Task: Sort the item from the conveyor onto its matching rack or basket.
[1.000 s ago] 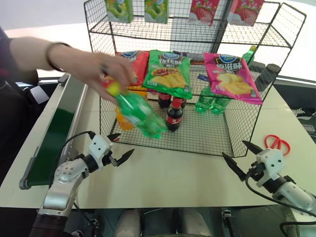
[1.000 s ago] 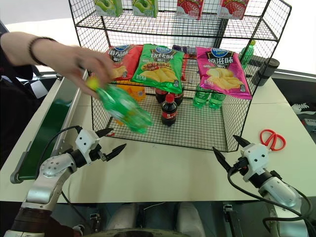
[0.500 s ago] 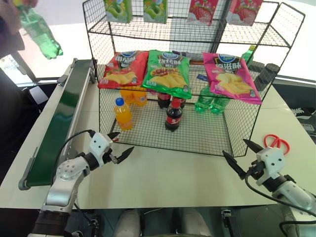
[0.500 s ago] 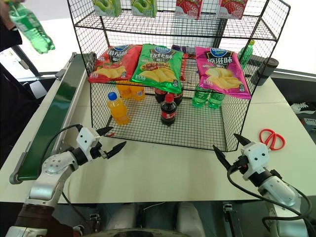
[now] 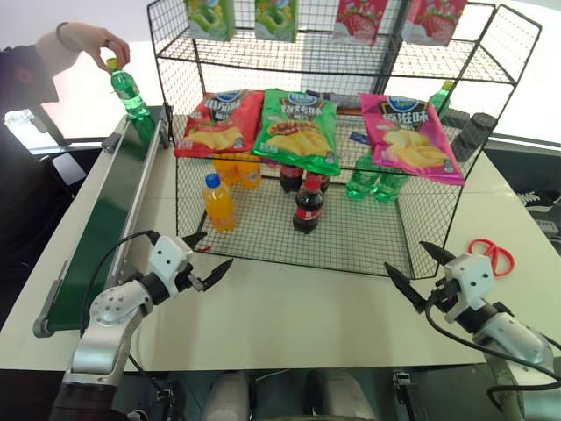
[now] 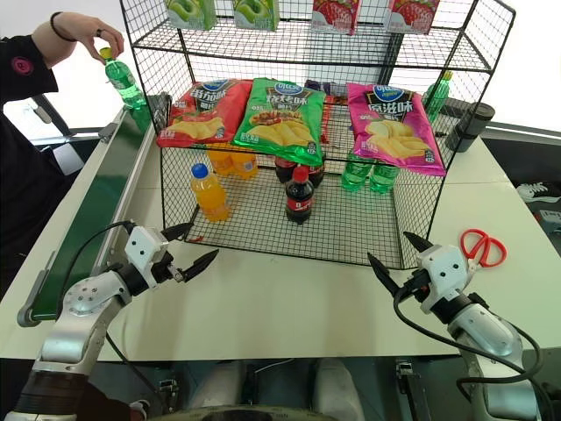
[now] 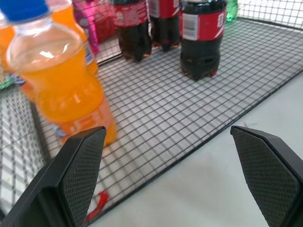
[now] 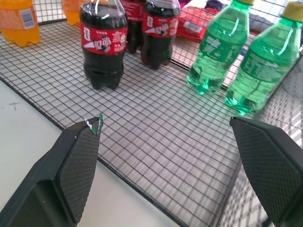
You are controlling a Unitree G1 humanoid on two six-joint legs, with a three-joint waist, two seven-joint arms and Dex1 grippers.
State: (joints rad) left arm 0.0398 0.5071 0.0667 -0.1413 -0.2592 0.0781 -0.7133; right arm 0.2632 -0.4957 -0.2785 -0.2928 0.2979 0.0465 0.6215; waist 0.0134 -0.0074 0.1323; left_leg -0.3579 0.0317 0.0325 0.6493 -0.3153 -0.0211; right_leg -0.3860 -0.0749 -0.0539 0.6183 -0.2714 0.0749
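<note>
1. Green soda bottle (image 5: 129,90), yellow cap: upright at far end of conveyor (image 5: 110,206), approx 11 o'clock in head view; a person's hand (image 5: 95,40) pinches its cap from above. Base at or just over the belt, can't tell if touching.
2. Conveyor: dark green belt w/ grey rails, runs along left edge of table (image 5: 289,307) from 8 to 11 o'clock.
3. Left claw (image 5: 202,261): fingers spread wide, holding nothing, hovers over table just in front of the rack's lower-left corner, approx 7 o'clock. Its wrist view looks at the orange bottle (image 7: 66,80) and cola bottles (image 7: 201,35) on the mesh.
4. Wire rack (image 5: 351,53): centre, 12 o'clock. Lower cage holds orange bottle w/ blue cap (image 5: 217,202), more orange ones behind, cola bottles (image 5: 308,204), two green bottles (image 8: 227,52) at back right. Chip bags red (image 5: 219,123), green (image 5: 302,127), pink (image 5: 410,136) lie across mid shelf.
5. Right claw (image 5: 419,274): fingers spread wide, empty, over table near rack's front-right corner, approx 4 o'clock.
6. Red scissors (image 5: 489,254): on table just beyond right claw, approx 3 o'clock.
</note>
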